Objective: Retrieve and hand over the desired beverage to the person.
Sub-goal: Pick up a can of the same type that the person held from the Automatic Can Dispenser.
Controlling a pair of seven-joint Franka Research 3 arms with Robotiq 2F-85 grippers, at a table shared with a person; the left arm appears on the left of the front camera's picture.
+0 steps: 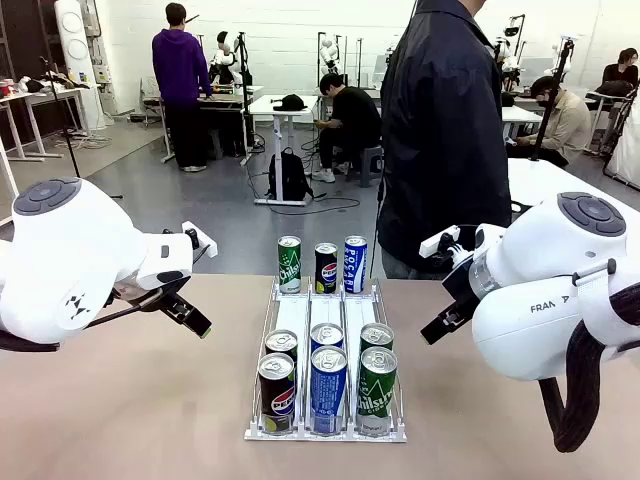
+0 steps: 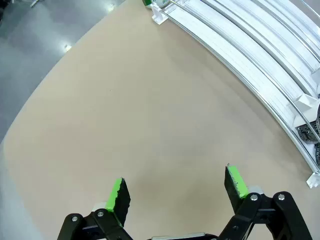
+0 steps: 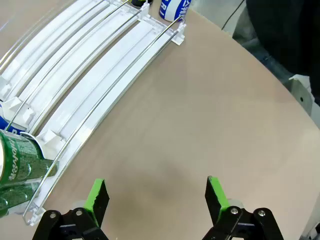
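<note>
While left gripper (image 2: pixel 176 186) and right gripper (image 3: pixel 156 194) hang released: near-row coloured aluminium cans (image 1: pixel 328 388) stand close; wide grasp may topple neighbour.

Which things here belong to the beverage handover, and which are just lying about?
Job: person in dark navy jacket; white three-lane can rack; green drink can, black can, blue-white can at its far end; six more cans at its near end; open left gripper; open right gripper.
Lying about: black backpack on the floor; white workbench.
</note>
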